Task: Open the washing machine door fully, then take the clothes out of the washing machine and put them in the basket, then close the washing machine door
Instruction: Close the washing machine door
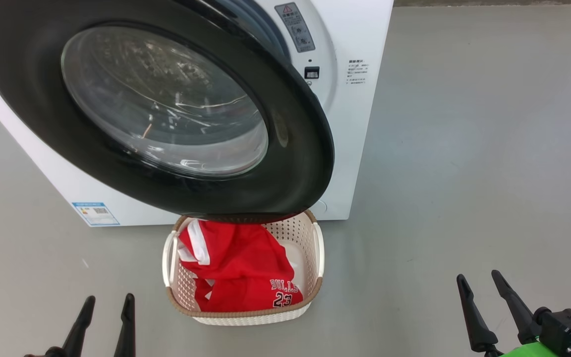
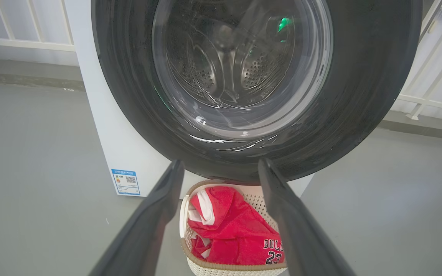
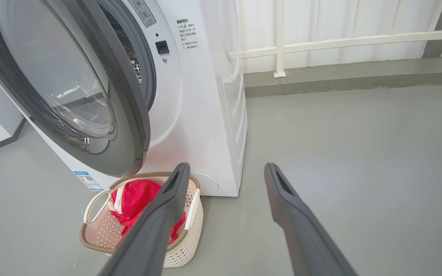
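Observation:
The washing machine (image 1: 360, 124) stands white on the grey floor. Its door (image 1: 32, 79), a glossy black ring around bulging glass, hangs partly open and swung over the basket's far end. The red clothes (image 1: 246, 272) with "BULLS 23" lettering lie bundled in the cream basket (image 1: 318, 248) in front of the machine. My left gripper (image 1: 108, 303) is open at the lower left, short of the basket. At the lower right my right gripper (image 1: 480, 280) is open too, well off to the basket's right. In the left wrist view the door (image 2: 363, 76) and the clothes (image 2: 232, 230) show between open fingers (image 2: 159, 207).
A white railing (image 3: 320, 42) and a low kerb run behind the machine. A blue label (image 1: 95, 213) sits at the machine's lower left corner. Grey floor spreads wide to the right of the machine and the basket (image 3: 190, 245).

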Motion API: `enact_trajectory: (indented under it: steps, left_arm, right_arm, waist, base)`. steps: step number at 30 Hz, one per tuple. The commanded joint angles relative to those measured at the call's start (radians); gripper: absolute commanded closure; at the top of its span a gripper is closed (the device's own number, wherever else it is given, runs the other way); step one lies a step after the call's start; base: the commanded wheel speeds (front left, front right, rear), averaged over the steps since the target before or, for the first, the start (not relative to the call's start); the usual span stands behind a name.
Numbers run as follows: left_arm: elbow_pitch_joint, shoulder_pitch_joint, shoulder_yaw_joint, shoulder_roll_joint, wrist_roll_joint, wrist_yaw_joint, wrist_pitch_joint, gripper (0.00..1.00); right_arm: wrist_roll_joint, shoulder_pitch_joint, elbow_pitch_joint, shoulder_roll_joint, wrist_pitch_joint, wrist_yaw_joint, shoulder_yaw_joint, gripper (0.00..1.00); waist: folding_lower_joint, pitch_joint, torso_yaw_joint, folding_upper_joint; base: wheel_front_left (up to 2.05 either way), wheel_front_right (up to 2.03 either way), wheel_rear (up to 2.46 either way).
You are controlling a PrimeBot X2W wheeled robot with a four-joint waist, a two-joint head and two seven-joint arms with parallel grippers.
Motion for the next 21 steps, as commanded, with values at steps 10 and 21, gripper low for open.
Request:
enact_trajectory:
  steps: [10, 21]
  left_arm:
    - [-0.03, -0.019, 0.021, 0.005, 0.023, -0.005, -0.012, 0.0]
    - [-0.027, -0.046, -0.016, -0.034, 0.028, -0.005, -0.012, 0.0]
  right_arm:
    - [-0.007, -0.021, -0.033, -0.014, -0.006, 0.005, 0.01, 0.0]
    - [0.012, -0.128, -0.023, -0.007, -0.006, 0.005, 0.083, 1.0]
  waist:
    - [0.0, 0.002, 0.022, -0.0001]
    - [0.0, 0.026, 0.109, -0.0001]
  base:
    - [0.0, 0.0, 0.0]
    - [0.0, 0.0, 0.0]
